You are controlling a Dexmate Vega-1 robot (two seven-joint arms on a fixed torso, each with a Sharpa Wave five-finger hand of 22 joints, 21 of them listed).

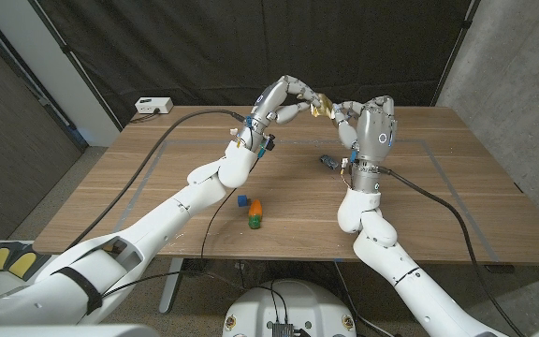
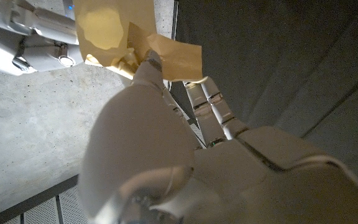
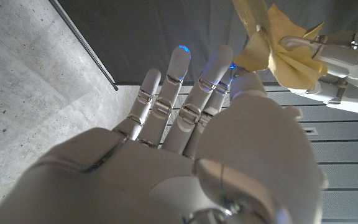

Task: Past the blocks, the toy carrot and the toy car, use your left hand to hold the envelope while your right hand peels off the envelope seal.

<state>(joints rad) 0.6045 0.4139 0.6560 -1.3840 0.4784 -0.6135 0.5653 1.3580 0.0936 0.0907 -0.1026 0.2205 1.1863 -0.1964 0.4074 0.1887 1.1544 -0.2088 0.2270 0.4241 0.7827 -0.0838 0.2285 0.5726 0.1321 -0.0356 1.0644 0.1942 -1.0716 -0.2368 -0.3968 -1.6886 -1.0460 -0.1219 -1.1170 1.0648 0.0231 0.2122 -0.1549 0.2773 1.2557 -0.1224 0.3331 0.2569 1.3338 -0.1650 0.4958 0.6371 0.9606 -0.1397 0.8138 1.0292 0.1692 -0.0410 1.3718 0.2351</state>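
Note:
My left hand is raised above the far middle of the table and grips a small tan envelope. In the left wrist view the envelope sits crumpled at my left hand's fingertips, a flap sticking out sideways. My right hand stands upright beside it. Its thumb and one finger meet at the envelope's edge, pinching the seal strip; the other fingers are straight. The blue block and the toy carrot lie on the table near its front. The toy car lies below the hands.
A white box with a cable sits at the table's far left corner. Black cables run across the wood along both arms. A dark curtain hangs behind the table, with a concrete wall to the right.

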